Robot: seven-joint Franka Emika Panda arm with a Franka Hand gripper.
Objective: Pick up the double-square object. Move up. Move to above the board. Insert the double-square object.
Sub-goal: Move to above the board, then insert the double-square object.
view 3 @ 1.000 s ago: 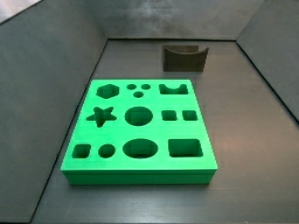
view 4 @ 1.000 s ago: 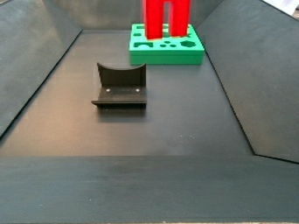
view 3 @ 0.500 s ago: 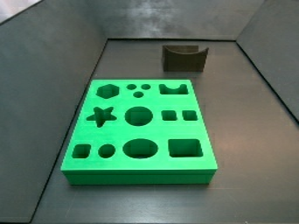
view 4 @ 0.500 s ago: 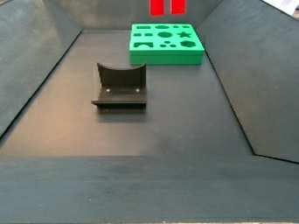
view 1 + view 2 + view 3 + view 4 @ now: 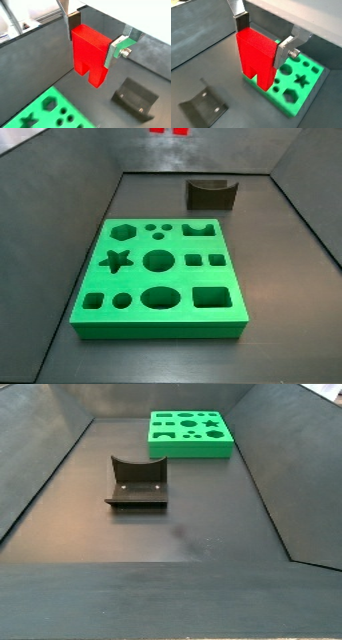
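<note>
Double-square object (image 5: pixel 89 52) (bright red, two prongs down) hangs clamped in the end effector (image 5: pixel 93 36).

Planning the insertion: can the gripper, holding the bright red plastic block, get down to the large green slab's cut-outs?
Probably yes. The gripper is shut on the bright red plastic block, high above the large green slab, with nothing between them.

In a side view only the 2 prong tips of the bright red plastic double-square object (image 5: pixel 168 131) show, cut by the frame edge. The gripper (image 5: pixel 91 40) clamping it stays outside both side views.

In one wrist view the large green board (image 5: pixel 299 79) beneath it runs past the edge.
</note>
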